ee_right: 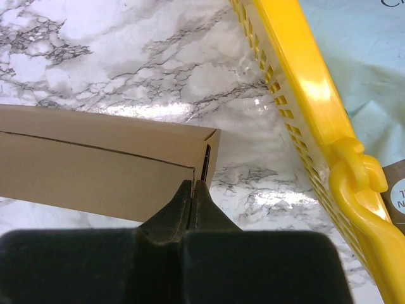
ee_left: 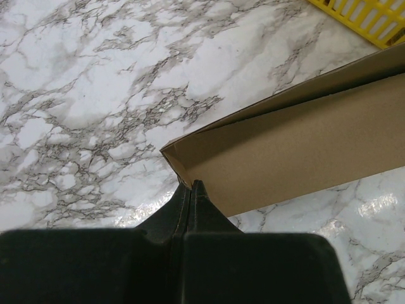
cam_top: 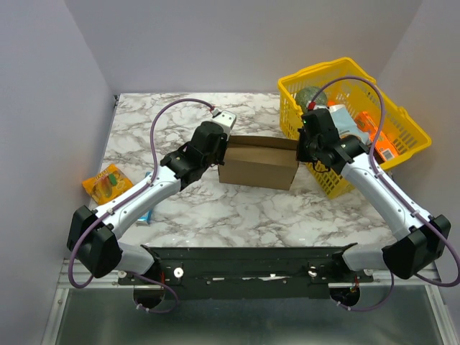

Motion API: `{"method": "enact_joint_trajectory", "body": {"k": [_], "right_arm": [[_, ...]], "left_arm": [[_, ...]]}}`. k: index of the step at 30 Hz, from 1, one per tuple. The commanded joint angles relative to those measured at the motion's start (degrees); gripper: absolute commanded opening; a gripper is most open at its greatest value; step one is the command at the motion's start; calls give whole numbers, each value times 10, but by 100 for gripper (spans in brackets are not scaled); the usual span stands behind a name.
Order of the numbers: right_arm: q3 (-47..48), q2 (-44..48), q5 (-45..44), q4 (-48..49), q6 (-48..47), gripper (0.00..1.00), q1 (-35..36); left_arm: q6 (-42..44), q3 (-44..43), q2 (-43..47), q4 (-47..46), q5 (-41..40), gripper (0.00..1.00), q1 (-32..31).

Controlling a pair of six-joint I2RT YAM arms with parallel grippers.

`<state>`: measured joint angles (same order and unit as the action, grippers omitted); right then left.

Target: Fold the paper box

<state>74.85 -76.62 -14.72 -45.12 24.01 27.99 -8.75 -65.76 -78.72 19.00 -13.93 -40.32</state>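
Here's the white, grey-veined marble counter (cam_top: pixel 215 208) filling the floor of the scene, and up at its far right corner sits the big yellow plastic basket (cam_top: pixel 291 115), loaded with a pale blue package (ee_right: pixel 354 63), an orange packet (cam_top: pixel 374 129) and something round and green (cam_top: pixel 309 95). Centre stage, held up above the counter between the two tools, is the plain brown cardboard paper box (cam_top: pixel 257 169), its right end just beside the basket's near wall, so it's tight on that side! The right arm reaches in across the basket's front corner, and the right tool (ee_right: pixel 193 185) has its fingers pressed fully together, a thin cardboard edge between them, tip right up against the box's right end. Over on the other side the left tool (ee_left: pixel 190 185) is likewise clamped closed on a thin cardboard edge, its tip touching the box's left corner. Well off to the left lies a small orange packet (cam_top: pixel 108 181), and a little blue-green carton (cam_top: pixel 146 214) peeks out from under the left arm.
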Motion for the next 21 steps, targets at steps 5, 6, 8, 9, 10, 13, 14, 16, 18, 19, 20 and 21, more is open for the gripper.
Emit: {"method": "enact_joint_trajectory", "body": {"k": [5,6,8,9,10,13,14,16,18,19,20,21], "right_arm": [[6,-11,93,22,19,1,15],[1,-9,94,28,16,1,15],[-15,-2,106,36,9,1,15],[-39,2,110,55,3,1,16],[-57,9,112,64,2,1,16],[-116,35,101,97,-12,1,20],[-127,41,88,104,-17,1,23],[-159,62,77,121,-19,1,29],[-179,77,58,136,-26,1,37],[-188,94,49,141,-27,1,42],[-210,102,32,148,-29,1,53],[-221,110,25,166,-28,1,58]], "left_arm": [[-6,45,-38,140,85,0,-24],[-5,45,-39,140,84,0,-23],[-5,45,-39,139,84,0,-23],[-4,45,-39,140,83,0,-24],[-5,45,-39,139,82,0,-24],[-6,45,-39,139,82,0,-24],[-6,45,-38,139,83,0,-24],[-7,45,-39,138,83,0,-24],[-7,46,-40,138,82,0,-23],[-8,47,-39,138,82,0,-23],[-8,47,-39,137,82,0,-24],[-8,47,-41,137,81,0,-24]]}}
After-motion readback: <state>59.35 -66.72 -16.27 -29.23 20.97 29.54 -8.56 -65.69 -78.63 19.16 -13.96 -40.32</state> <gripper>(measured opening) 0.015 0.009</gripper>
